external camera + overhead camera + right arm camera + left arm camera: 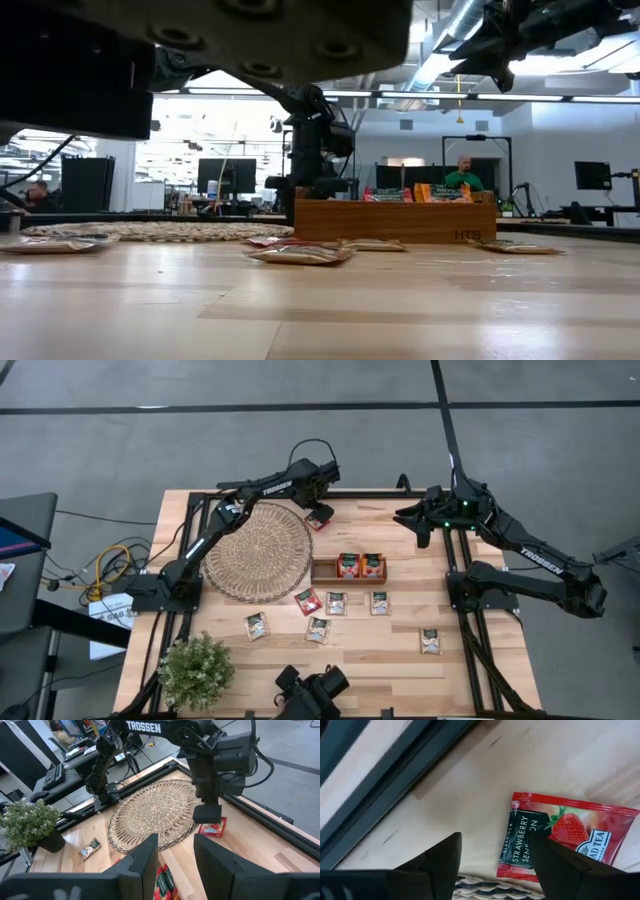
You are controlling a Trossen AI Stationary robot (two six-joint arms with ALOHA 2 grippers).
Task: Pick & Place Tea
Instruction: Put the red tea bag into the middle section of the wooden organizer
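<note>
Your left gripper (318,512) hangs over a red sachet (320,520) at the far edge of the table, at about 1 o'clock from the woven mat (258,550) and just off its rim. In the left wrist view the sachet (565,837) is bright red with a dark label reading "Strawberry" and a strawberry printed beside it. The two fingers (442,862) stand apart, one on each side of its label end, with nothing between them.

The other tea lies flat at about 6 o'clock from the wooden tray (349,570): another red sachet (308,600) near the tray's left end, and pale sachets (336,603) spread toward the near edge, the last one (430,641) well apart at 4 o'clock. Two red-orange sachets (360,565) stand in the tray.

Your right gripper (418,520) waits above the table's far right side, fingers (145,862) parted and holding nothing.

The table (380,660) is light wood planks. A small potted plant (196,668) sits at its near left corner. Around it is grey floor, with cables (110,565) on the left. The low view shows an office with monitors and a seated person (460,178) beyond the tray.

In the low view a dark arm part (200,45) fills the top and the sachets (300,254) show only edge-on. I cannot tell from the wrist view whether the left fingers touch the sachet.
</note>
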